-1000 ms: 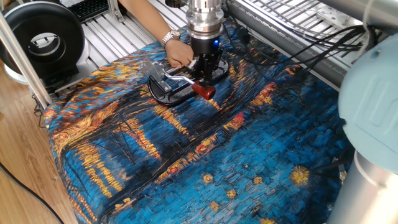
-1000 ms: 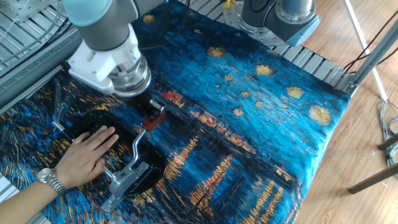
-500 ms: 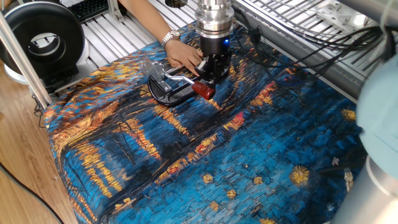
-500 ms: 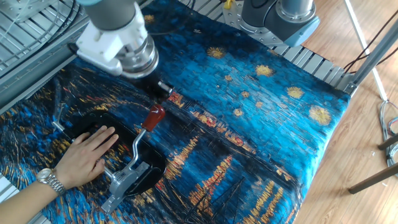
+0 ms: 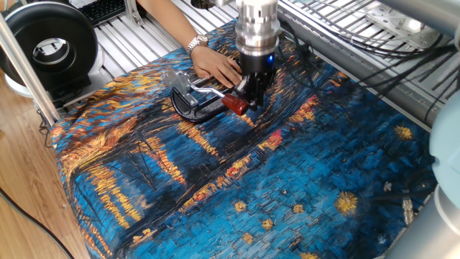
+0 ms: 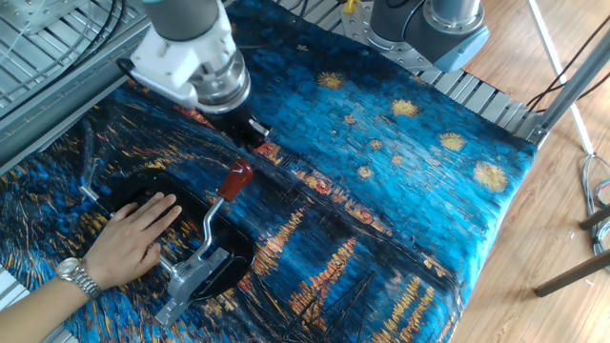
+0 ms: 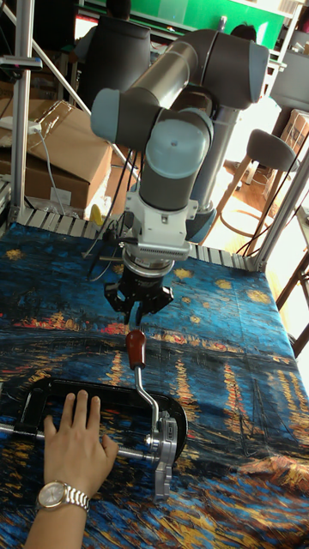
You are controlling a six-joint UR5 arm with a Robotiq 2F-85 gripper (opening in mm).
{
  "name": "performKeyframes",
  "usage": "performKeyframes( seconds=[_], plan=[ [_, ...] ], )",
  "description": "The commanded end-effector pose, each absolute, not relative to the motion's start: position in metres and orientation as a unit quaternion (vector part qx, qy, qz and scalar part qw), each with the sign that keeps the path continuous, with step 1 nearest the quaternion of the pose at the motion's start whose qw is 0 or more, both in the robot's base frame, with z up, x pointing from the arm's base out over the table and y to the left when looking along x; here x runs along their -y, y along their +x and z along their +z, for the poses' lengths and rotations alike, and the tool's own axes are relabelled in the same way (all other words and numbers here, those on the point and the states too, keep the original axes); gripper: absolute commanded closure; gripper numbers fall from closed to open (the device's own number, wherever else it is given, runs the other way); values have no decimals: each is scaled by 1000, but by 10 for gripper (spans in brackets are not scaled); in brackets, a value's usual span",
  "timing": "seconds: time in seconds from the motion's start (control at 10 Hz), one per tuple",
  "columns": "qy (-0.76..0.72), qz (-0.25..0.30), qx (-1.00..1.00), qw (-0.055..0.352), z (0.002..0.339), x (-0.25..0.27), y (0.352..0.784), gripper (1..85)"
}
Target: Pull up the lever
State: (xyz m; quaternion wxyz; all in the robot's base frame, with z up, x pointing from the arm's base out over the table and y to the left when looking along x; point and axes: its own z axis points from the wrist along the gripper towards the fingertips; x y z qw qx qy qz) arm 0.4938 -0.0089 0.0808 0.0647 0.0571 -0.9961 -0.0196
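Observation:
The lever (image 7: pixel 148 396) is a thin curved silver arm with a red tip (image 7: pixel 136 346), hinged to a silver bracket (image 7: pixel 165 446) on a black clamp frame (image 7: pixel 34 396). Its red tip (image 6: pixel 236 179) points away from the bracket, clear of the cloth. My gripper (image 7: pixel 137 319) hovers just beyond and above that tip, open, with nothing between its fingers. From one fixed view the gripper (image 5: pixel 251 92) sits right behind the red tip (image 5: pixel 235 105). In the other fixed view the gripper (image 6: pixel 250 131) is a short gap from the tip.
A person's hand (image 6: pixel 133 238) with a wristwatch presses the clamp frame (image 5: pixel 198 111) down onto the blue and orange painted cloth (image 5: pixel 287 180). A black round device (image 5: pixel 50 47) stands at the table's left corner. Cables and metal racks lie behind the arm.
My gripper was beside the lever's red tip. It has moved level away, with the tip still free. The hand stays on the clamp.

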Motion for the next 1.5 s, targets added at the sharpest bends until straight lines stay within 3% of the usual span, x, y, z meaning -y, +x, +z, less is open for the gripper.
performKeyframes(
  seconds=[0.0,0.4,1.0,1.4],
  plan=[
    [42,-18,998,44,50,4,493,600],
    [38,-20,999,20,23,4,488,600],
    [22,-37,999,-33,40,-16,503,603],
    [33,-11,998,-47,66,-9,521,610]
  ],
)
